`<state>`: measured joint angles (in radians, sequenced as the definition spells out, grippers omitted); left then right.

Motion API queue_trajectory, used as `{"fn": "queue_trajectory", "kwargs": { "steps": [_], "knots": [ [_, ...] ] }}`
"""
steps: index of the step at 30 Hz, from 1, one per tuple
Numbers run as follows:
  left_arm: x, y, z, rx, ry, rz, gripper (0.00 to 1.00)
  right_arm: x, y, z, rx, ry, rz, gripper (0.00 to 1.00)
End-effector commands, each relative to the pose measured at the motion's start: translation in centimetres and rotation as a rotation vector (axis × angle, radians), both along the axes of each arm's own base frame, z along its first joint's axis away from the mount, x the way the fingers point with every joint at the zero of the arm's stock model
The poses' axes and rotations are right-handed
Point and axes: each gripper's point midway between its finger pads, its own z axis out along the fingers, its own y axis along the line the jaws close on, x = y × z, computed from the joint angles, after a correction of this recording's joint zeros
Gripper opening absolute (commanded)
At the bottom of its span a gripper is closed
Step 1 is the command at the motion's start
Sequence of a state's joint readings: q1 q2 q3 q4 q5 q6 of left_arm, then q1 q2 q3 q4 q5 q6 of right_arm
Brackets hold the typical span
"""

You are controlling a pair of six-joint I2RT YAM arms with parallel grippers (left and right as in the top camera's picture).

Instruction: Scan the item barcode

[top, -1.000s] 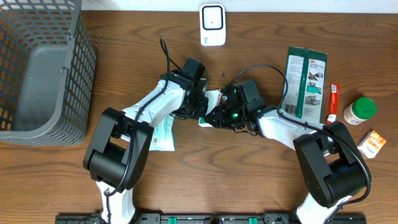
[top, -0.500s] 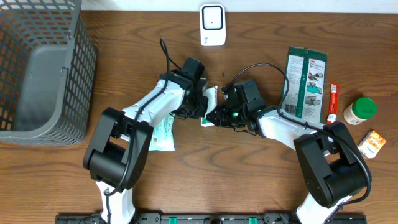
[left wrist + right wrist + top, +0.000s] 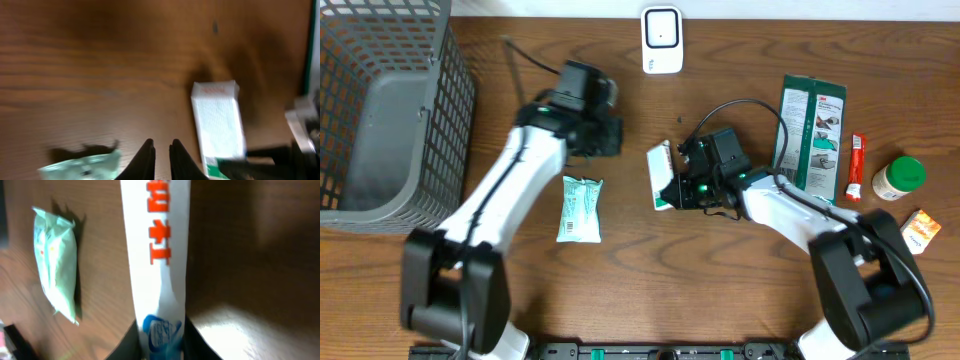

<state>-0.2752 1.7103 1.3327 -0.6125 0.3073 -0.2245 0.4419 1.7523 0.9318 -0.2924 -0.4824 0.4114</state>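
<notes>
— Where was the box (image 3: pixel 661 172)?
— Mid-table, near the scanner (image 3: pixel 661 40), pinched in my right gripper (image 3: pixel 161 341).
— And your left gripper (image 3: pixel 161 156)?
— Fingers almost pressed together, holding nothing, apart from it.

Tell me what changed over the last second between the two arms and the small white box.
The left gripper drew back from the white box and swung away to its left, now empty with jaws nearly shut. The right gripper closed on the box and holds it alone. The wipes packet, scanner, basket and green package stayed put.
</notes>
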Motion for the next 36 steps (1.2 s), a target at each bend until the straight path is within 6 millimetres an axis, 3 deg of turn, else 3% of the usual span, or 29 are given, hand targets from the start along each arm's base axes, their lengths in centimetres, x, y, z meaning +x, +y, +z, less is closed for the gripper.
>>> {"fn": "queue_trajectory", "kwargs": {
  "steps": [1,6,12,13,15,20,23,24,28,36],
  "knots": [
    [1.3,3.8,3.4,-0.038,-0.062,0.160,0.17,2.0,-0.2,5.7,-0.052,-0.184,0.066,0.09],
    [2.0,9.3,6.1,-0.054,-0.122,0.304,0.23,1.7,-1.3,11.0,-0.144,-0.237,0.156,0.09],
    [1.8,14.3,5.8,-0.043,-0.100,0.425,0.48,3.2,-2.8,18.9,-0.248,-0.321,0.128,0.09],
    [1.8,14.8,5.7,-0.042,-0.096,0.438,0.61,3.5,-3.0,20.3,-0.253,-0.342,0.114,0.09],
    [1.7,15.3,5.7,-0.041,-0.092,0.452,0.72,4.0,-3.3,23.0,-0.262,-0.388,0.094,0.11],
    [1.7,15.5,5.7,-0.041,-0.093,0.456,0.78,5.6,-4.2,27.6,-0.330,-0.427,0.049,0.12],
    [1.7,15.5,5.7,-0.041,-0.093,0.456,0.80,7.4,-3.9,28.2,-0.356,-0.417,0.040,0.12],
    [1.7,15.5,5.7,-0.041,-0.093,0.456,0.84,8.3,-3.6,28.1,-0.363,-0.411,0.041,0.11],
    [1.7,15.5,5.7,-0.041,-0.093,0.456,0.84,11.7,-2.0,26.7,-0.372,-0.417,0.040,0.09],
    [1.7,15.5,5.7,-0.041,-0.093,0.456,0.85,18.2,0.2,19.4,-0.421,-0.414,0.030,0.08]
  ]
}}
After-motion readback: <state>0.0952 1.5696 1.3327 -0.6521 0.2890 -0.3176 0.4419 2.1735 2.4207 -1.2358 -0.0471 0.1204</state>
